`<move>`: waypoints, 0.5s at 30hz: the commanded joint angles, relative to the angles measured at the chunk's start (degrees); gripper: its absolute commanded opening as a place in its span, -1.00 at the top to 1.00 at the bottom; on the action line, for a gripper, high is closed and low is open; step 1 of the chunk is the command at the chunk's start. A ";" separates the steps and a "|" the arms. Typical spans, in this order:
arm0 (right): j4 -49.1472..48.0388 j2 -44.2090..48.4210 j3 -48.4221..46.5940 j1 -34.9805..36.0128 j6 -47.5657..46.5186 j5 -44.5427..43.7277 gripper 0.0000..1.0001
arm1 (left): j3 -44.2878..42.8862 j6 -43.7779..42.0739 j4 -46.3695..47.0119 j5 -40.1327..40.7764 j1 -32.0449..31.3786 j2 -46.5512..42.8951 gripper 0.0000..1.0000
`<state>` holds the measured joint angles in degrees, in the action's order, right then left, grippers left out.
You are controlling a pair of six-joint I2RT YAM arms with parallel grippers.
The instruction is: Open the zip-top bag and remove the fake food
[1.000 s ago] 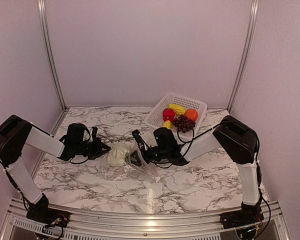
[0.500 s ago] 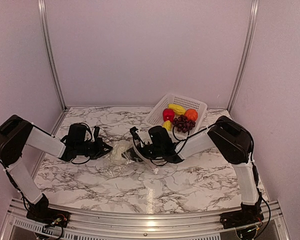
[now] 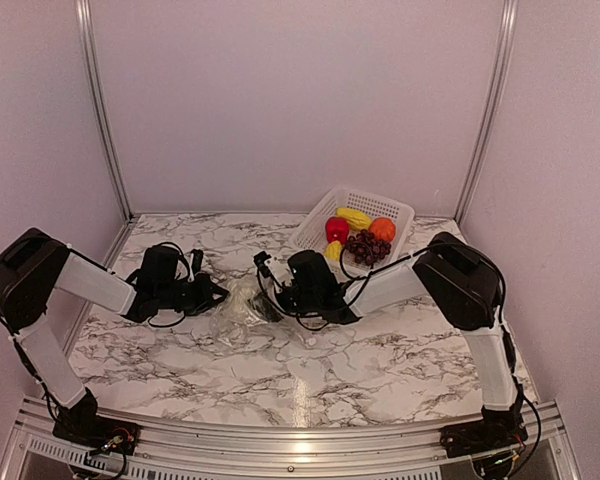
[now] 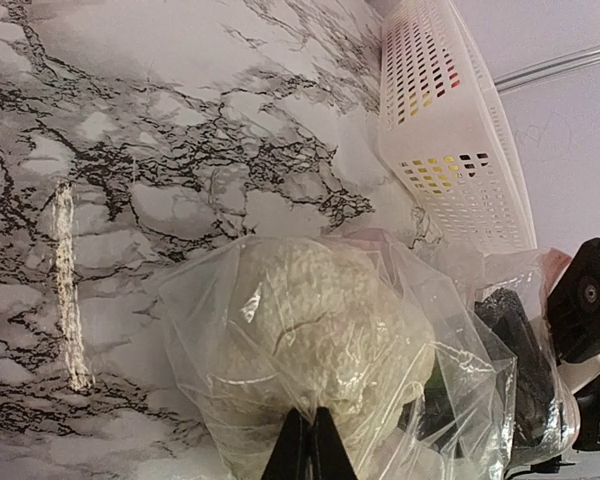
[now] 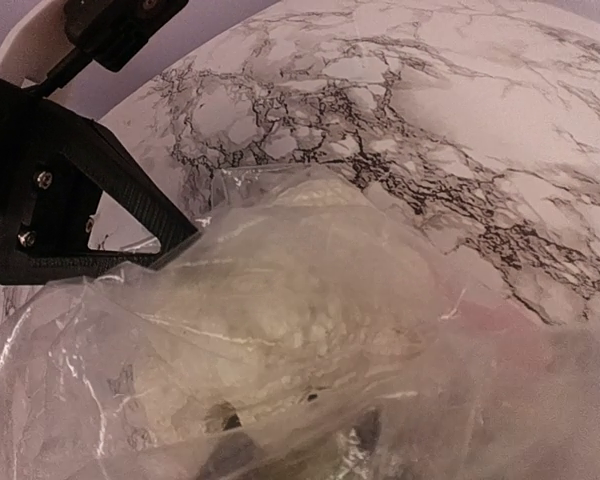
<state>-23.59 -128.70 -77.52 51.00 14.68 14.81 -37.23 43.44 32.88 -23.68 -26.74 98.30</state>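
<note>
Mid-table on grey-veined marble top (image 3: pixel 380 350), clear crinkly zip-top bag (image 3: pixel 238 318) lay w/ white lumpy toy piece (image 4: pixel 310 330) inside — left gripper (image 4: pixel 306 455) clamped on its film; right gripper (image 3: pixel 268 288) at opp. edge, veiled by plastic — can't tell its grip

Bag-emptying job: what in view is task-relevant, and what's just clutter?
Job: zip-top bag; white lumpy piece inside it.
Lying about: apple, grapes, orange piece, yellow fruits in the white basket; the basket itself; marble table.

clear crinkly zip-top bag (image 3: pixel 238 318), white lumpy piece (image 3: pixel 242 300) inside, lies between left gripper (image 3: pixel 220 296) and right gripper (image 3: pixel 264 295); white perforated plastic basket (image 3: pixel 372 197) behind, right.
</note>
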 commanded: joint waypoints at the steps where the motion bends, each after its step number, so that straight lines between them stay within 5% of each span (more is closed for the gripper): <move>1: 2.01 3.41 4.60 1.82 -0.43 0.33 0.68 | 1.57 -0.74 -4.87 -4.56 -0.77 -0.78 1.00; 7: -2.76 9.90 12.55 0.28 1.06 3.59 1.00 | 4.12 -0.09 -5.16 -2.96 4.47 -3.92 1.00; 15: -6.56 16.02 20.03 -1.53 1.56 7.54 1.00 | 4.52 0.11 -6.14 -1.77 7.78 -4.52 1.00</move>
<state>-28.42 -116.62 -59.81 50.78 15.53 20.10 -33.58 43.72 29.98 -27.73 -20.78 95.42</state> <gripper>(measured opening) 0.195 0.006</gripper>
